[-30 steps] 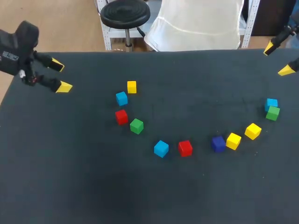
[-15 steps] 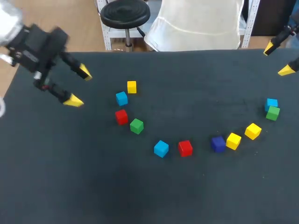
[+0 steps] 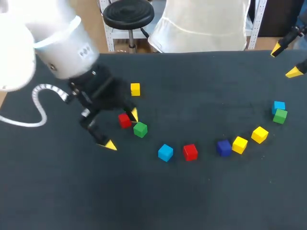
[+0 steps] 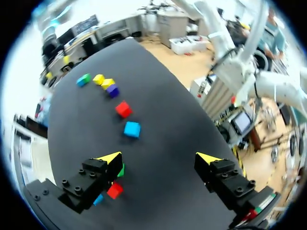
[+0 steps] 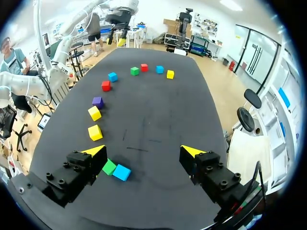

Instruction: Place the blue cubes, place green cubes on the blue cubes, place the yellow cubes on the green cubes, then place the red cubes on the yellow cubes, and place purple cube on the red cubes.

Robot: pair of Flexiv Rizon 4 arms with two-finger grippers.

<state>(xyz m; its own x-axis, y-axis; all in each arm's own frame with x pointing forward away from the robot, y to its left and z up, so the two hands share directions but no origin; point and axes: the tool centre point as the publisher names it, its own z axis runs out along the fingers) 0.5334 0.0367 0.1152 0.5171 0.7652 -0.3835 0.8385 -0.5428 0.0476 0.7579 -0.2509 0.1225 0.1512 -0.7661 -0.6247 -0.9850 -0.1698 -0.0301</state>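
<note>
Head view – left gripper [image 3: 123, 130] spread wide, empty, hanging near red cube [image 3: 124, 120] (green cube [image 3: 140, 129] just beside); right gripper [image 3: 285, 61] open too, empty – far corner.

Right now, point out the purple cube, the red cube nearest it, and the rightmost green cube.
purple cube [image 3: 223, 145], head view, top face.
red cube [image 3: 190, 150], head view, top face.
rightmost green cube [image 3: 281, 115], head view, top face.

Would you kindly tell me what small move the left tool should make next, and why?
Probably shift the open left tool onward, toward the middle blue cube. That cube lies ahead of the fingers, next to a red cube, and blue cubes go first.
</note>
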